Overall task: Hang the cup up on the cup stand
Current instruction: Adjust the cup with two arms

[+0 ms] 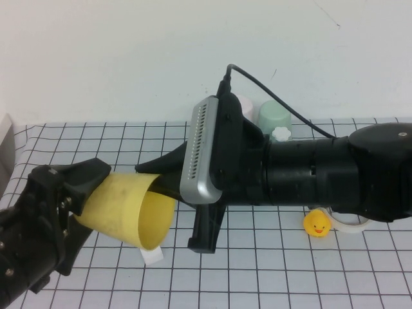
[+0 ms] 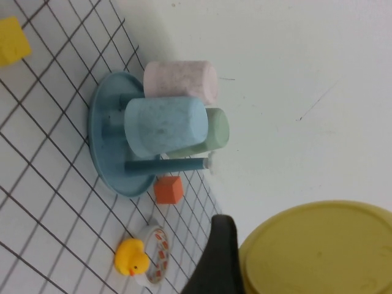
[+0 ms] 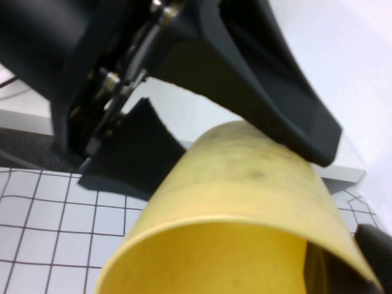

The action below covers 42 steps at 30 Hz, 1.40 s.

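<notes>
While the gridded worktop (image 1: 270, 270) spreads below, the stand (image 2: 107, 131) sits at its far side carrying blue, pink and green cups, one peg (image 2: 168, 164) free. Both arms meet left of centre. The left tool (image 1: 80, 193) clamps the yellow cup (image 1: 129, 209) by its base, held on its side. The right tool (image 1: 168, 179) reaches its rim; whether it grips, I cannot tell. Thin plastic looks light, slippery and squeezable: pinch the wall near the rim.

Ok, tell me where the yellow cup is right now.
In the high view the yellow cup lies tilted at front left, gripped by the left gripper, its open rim beside the right gripper.
</notes>
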Available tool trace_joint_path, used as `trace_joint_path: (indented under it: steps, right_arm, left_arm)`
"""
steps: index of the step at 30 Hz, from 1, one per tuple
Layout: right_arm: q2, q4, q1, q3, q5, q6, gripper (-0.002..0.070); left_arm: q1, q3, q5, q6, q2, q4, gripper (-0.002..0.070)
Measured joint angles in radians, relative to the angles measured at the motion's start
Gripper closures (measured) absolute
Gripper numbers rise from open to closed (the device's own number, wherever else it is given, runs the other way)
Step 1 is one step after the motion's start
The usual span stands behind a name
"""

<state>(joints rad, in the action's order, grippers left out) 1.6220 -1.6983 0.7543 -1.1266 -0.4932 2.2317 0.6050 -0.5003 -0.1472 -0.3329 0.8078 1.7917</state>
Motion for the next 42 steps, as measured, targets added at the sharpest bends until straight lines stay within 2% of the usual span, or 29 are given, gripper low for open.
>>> trace_joint_path:
  steps: [7,12,27,32,37,39,42]
  right_arm:
    - [0.0,-0.007,-0.004,-0.002,0.011,0.0,0.0644]
    - [0.0,-0.008,-0.007,-0.002,0.011,-0.008,0.0645]
    - [0.0,-0.008,-0.009,-0.002,-0.004,-0.015,0.0631]
    - [0.0,-0.006,-0.009,-0.002,-0.021,-0.031,0.0545]
    - [0.0,0.065,0.0,-0.002,-0.008,-0.117,0.0356]
    - [-0.006,0.087,0.002,-0.002,0.009,-0.154,0.0306]
    - [-0.025,0.127,0.002,0.0,0.023,-0.186,0.0274]
  left_arm:
    - [0.0,0.0,0.013,0.127,0.004,-0.015,0.0096]
    - [0.0,0.0,0.02,0.156,0.004,-0.028,0.0096]
    - [0.0,0.0,0.015,0.104,0.004,-0.027,0.0102]
    - [0.0,0.0,0.028,0.052,0.004,-0.029,0.0103]
    - [0.007,0.0,0.054,-0.023,0.004,-0.035,0.0108]
    - [0.007,0.0,0.054,-0.044,0.004,-0.037,0.0111]
    - [0.009,-0.001,0.061,-0.061,0.004,-0.037,0.0111]
